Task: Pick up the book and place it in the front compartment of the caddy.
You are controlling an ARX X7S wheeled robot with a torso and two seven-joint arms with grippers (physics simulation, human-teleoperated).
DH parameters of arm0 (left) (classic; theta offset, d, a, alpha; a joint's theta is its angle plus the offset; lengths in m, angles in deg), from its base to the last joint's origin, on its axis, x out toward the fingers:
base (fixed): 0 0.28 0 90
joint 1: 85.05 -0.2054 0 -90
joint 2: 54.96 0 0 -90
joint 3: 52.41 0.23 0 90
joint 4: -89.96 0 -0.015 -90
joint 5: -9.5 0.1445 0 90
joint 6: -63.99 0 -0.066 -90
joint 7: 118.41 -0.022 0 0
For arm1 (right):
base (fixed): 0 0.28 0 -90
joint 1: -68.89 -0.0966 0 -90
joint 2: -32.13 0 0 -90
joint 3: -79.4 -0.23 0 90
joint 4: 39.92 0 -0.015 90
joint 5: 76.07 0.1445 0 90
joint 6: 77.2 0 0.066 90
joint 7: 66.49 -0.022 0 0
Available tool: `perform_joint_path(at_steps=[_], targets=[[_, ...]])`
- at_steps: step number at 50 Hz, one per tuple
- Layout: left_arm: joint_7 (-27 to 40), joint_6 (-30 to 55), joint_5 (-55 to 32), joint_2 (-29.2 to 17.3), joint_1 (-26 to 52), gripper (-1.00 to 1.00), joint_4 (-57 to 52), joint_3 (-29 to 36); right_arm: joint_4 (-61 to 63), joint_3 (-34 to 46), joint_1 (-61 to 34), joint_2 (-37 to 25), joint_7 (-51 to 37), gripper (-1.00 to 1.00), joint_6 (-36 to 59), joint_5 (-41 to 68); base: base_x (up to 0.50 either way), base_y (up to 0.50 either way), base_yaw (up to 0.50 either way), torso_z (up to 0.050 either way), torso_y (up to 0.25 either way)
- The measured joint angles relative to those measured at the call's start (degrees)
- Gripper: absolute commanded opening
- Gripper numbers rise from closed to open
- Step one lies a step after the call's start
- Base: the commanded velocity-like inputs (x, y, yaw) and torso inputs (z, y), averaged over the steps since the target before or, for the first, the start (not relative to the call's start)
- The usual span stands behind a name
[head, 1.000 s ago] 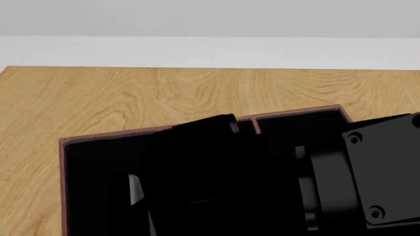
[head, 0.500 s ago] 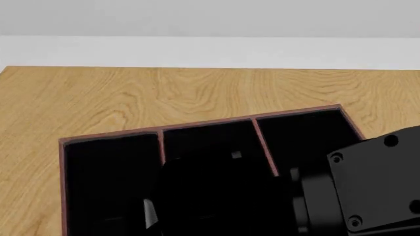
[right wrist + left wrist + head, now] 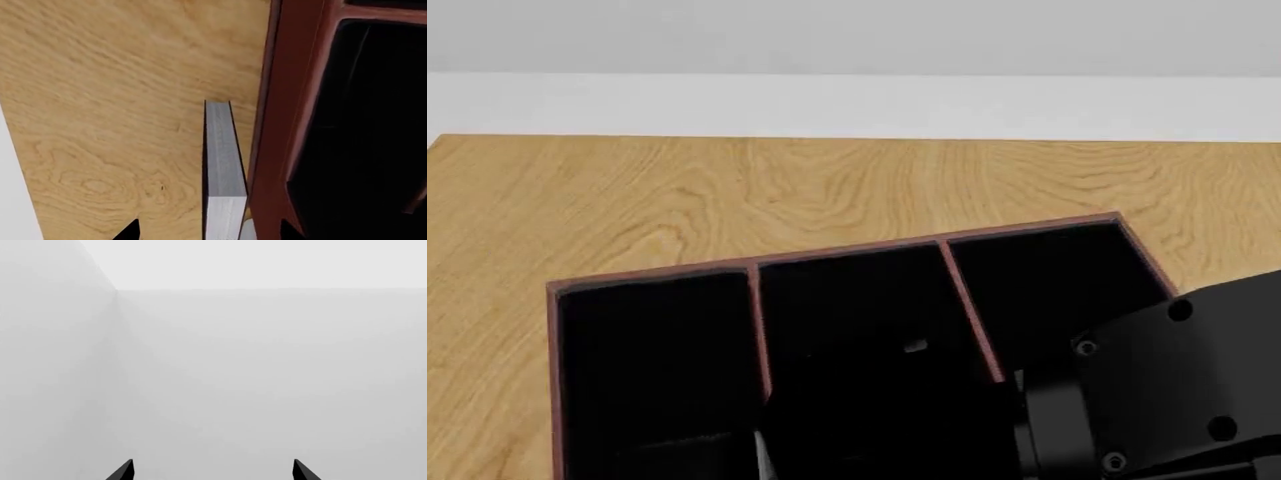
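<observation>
While right gripper is open over book edge-on at lower centre of right wrist view, book is standing just outside caddy wall; risk: snagging rim, missing front cell. Left gripper idling, fingers spread.

Grey-edged book stands edge-on beside red-brown caddy.

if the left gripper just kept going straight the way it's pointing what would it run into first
Nothing close, as far as the left wrist view shows. The left gripper is open and faces only a plain pale wall; depth there is unclear, so that wall would probably be first.
</observation>
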Motion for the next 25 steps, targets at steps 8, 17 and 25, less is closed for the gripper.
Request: perform_joint_path(at_steps=[8,17,25], targets=[[0.15,-0.01,0.01,0.02,0.95,1.0,-0.01,1.06,-0.42,1.43,0.82,-0.05,-0.37,1.0,-0.08,-0.45,0.0,0.0,0.0,0.0,0.0],[0.51,-0.4,0.21,-0.36,2.23,1.0,-0.12,2.63,-0.9,2.9,1.56,-0.03,-0.7,1.0,-0.11,-0.88,0.0,0.0,0.0,0.0,0.0],[0.74,-0.61,0.28,-0.51,3.59,1.0,-0.12,4.13,-1.62,4.41,1.98,0.06,-0.86,1.0,-0.41,-1.54,0.0,0.0,0.0,0.0,0.0]])
